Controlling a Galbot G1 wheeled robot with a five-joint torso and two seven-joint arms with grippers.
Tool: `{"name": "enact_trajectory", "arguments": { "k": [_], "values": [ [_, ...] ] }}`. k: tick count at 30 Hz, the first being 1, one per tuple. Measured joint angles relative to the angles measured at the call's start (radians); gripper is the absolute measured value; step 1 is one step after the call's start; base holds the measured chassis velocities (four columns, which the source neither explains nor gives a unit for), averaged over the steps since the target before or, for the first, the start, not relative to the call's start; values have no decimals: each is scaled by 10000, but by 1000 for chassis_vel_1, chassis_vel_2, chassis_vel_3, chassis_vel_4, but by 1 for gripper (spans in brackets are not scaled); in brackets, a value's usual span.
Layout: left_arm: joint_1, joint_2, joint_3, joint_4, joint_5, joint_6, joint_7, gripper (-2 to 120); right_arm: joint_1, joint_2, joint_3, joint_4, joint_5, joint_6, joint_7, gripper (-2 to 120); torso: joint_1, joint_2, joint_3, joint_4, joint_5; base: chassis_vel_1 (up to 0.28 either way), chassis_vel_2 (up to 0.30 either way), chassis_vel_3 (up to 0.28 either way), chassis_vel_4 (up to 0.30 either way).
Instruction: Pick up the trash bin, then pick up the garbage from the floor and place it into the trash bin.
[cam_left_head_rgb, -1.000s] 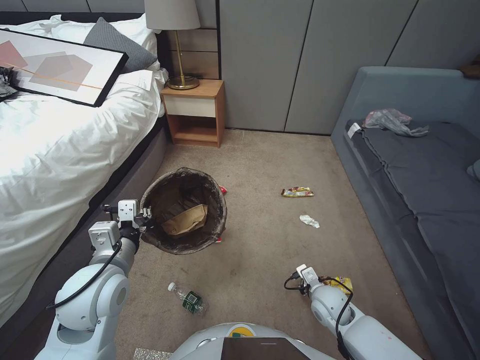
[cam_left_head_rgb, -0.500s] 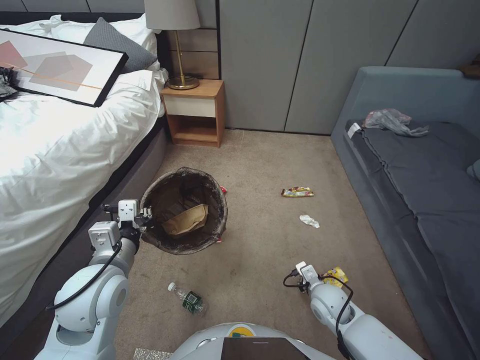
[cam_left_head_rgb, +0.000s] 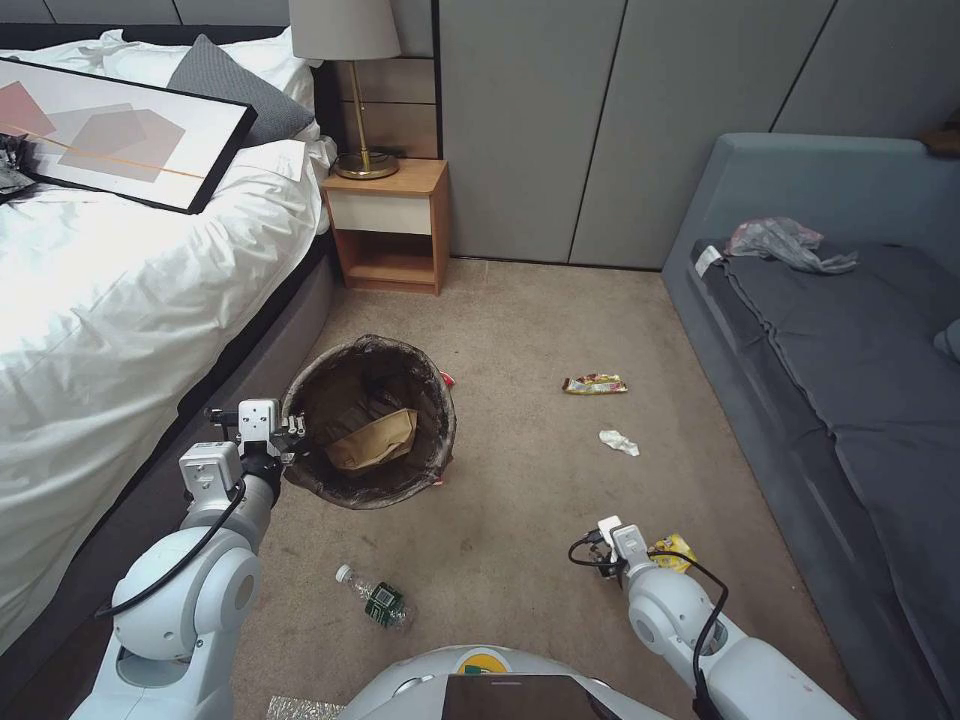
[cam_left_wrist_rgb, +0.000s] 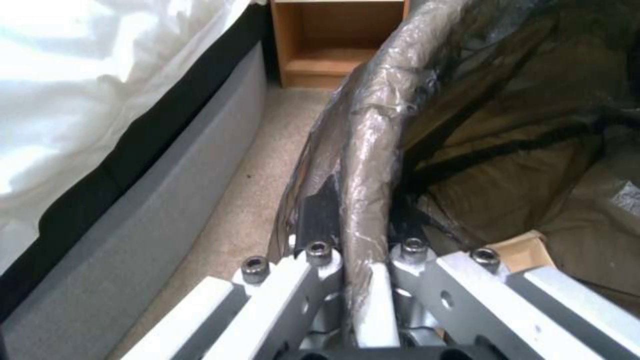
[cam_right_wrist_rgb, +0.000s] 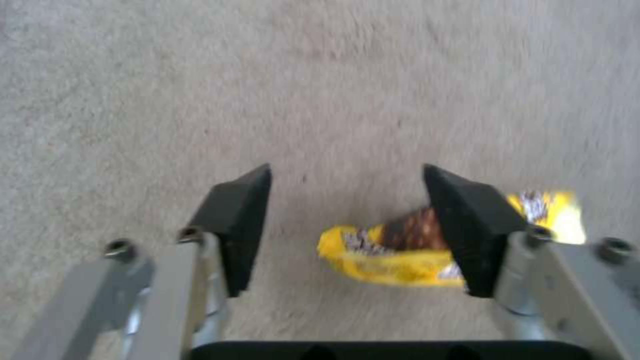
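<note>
**A:** Why is the left gripper (cam_left_head_rgb: 291, 432) at the bin (cam_left_head_rgb: 368, 420)?

**B:** Its jaws are pinched tight on the rim at about 9 o'clock of the bin, one inside and one outside. That way the arm can carry the bin, so it is close when litter needs dropping in. The bin is next to the bed (cam_left_head_rgb: 120, 280). I cannot tell if it is lifted off the floor.

**A:** What is the bin like?

**B:** It is round, with a thin, crinkly, shiny dark bag (cam_left_wrist_rgb: 373, 150) folded over the rim. Inside lies something flat and tan, like paper.

**A:** And the right gripper (cam_right_wrist_rgb: 347, 225)?

**B:** It is low over the carpet (cam_left_head_rgb: 520, 320), at about 5 o'clock from the bin. Its jaws are wide open and hold nothing. I think it is lining up on the yellow wrapper (cam_right_wrist_rgb: 393, 255). The wrapper sits by one black pad (cam_right_wrist_rgb: 467, 225), not in the middle of the gap yet.

**A:** What is the wrapper like?

**B:** Shiny, crumpled and thin. It should squash easily.

**A:** Other litter?

**B:** A clear bottle (cam_left_head_rgb: 375, 598) with a green label at 6 o'clock from the bin. A soft white tissue (cam_left_head_rgb: 619, 441) and another wrapper (cam_left_head_rgb: 594, 384) at 3 o'clock. The carpet is tan and fuzzy.
</note>
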Motion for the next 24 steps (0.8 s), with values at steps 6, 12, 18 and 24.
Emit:
{"name": "enact_trajectory", "arguments": {
  "k": [6, 12, 18, 24],
  "values": [
    [-21, -26, 26, 41, 9, 0, 12, 0, -382, 197, 478, 208, 1154, 0, 690, 84, 0, 0, 0, 0, 0, 0, 0, 0, 0],
    [-41, -41, 50, 55, 18, 0, 20, 0, -778, 875, 1144, 236, 3231, 0, 1468, 99, 0, 0, 0, -3, 2, 0, 0, 0, 0],
    [-60, -30, 86, 82, 27, 0, 42, 0, -1203, 2778, 2820, -132, 4142, 2, 1708, 100, 0, 0, 0, -1, -2, 0, 0, 0, 0],
    [-91, -4, 160, 147, 41, 0, 80, 0, -1397, 3533, 4407, -197, 4386, 51, 1661, 100, 0, 0, 0, -1, 0, 0, 0, 0, 0]
  ]
}}
